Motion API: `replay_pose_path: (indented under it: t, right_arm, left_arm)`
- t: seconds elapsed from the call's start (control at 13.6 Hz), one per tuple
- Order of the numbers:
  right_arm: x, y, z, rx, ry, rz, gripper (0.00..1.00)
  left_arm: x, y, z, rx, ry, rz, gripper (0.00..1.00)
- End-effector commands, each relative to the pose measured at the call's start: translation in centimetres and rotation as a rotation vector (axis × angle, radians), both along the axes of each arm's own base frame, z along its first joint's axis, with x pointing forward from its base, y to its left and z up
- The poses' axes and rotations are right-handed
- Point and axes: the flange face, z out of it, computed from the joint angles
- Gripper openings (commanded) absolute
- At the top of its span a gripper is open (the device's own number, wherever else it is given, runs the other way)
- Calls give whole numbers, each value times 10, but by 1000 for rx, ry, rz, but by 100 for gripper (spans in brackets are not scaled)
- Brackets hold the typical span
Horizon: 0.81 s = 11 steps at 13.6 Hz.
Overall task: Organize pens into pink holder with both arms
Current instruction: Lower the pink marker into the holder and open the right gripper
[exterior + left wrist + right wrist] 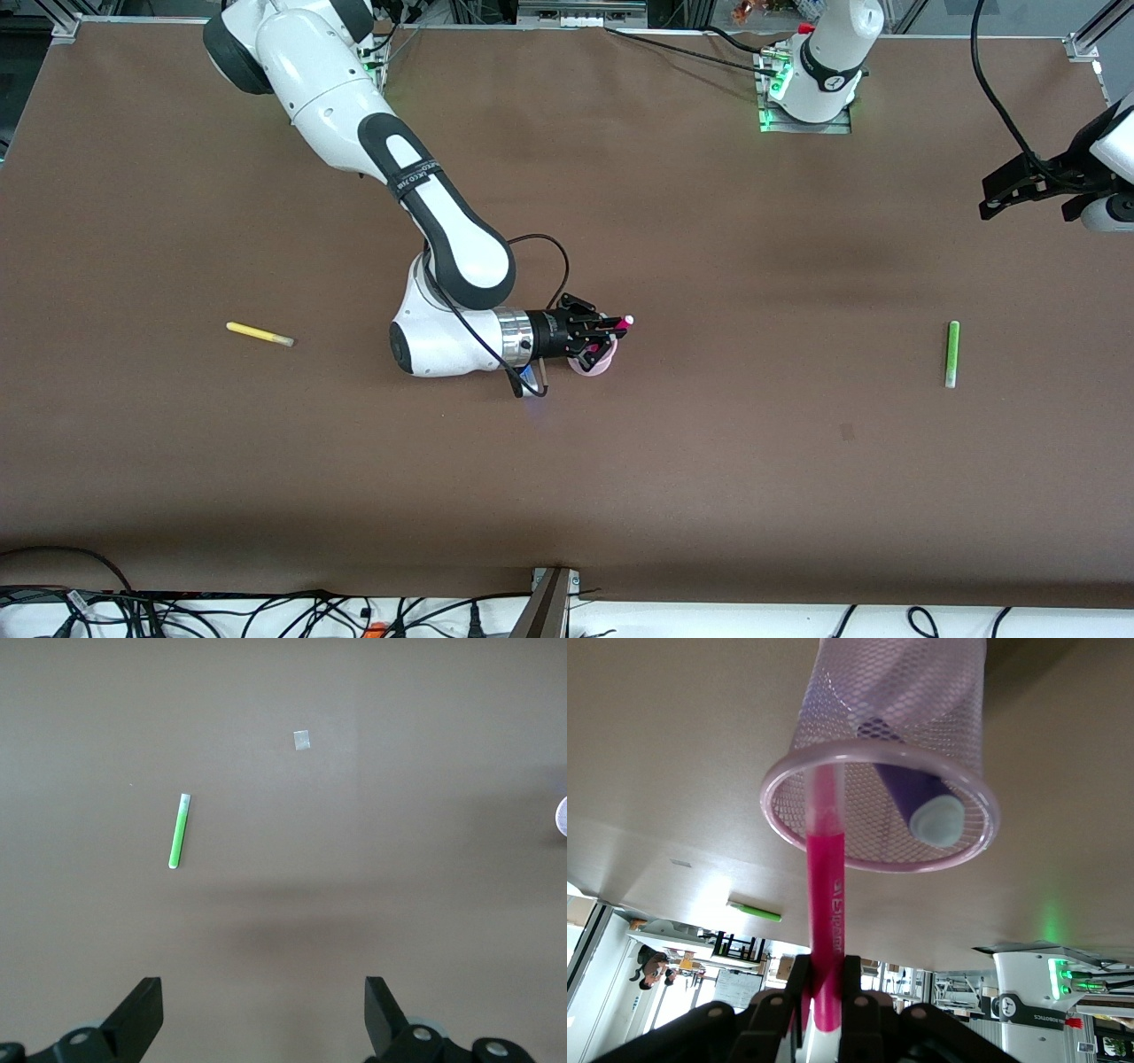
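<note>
The pink holder (595, 363) is a small pink mesh cup standing mid-table. My right gripper (604, 333) is over it, shut on the magenta pen (618, 326). In the right wrist view the magenta pen (826, 895) runs from my right gripper (826, 992) down into the holder (957, 744). The purple pen (914, 796) leans inside it. The yellow pen (259, 334) lies on the table toward the right arm's end. The green pen (952, 354) lies toward the left arm's end. My left gripper (999, 197) is open and empty, high over that end; its wrist view shows the green pen (179, 830) below my left gripper (263, 1010).
A small pale patch (301, 741) marks the brown table (753, 461) near the green pen. Cables and a metal bracket (551, 602) lie along the table's front edge. The arm bases stand at the back edge.
</note>
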Motion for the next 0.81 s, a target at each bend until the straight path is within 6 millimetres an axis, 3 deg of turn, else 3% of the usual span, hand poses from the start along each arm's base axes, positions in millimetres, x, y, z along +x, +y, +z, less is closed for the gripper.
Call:
replay_pose_path:
  t: [0.0, 0.74]
  right_arm:
    - [5, -1, -4, 24, -1, 4, 0]
    - [8, -16, -20, 66, 42, -37, 0]
  left_arm:
    - [-4, 3, 7, 3, -6, 8, 100]
    - [-4, 3, 7, 4, -6, 11, 100]
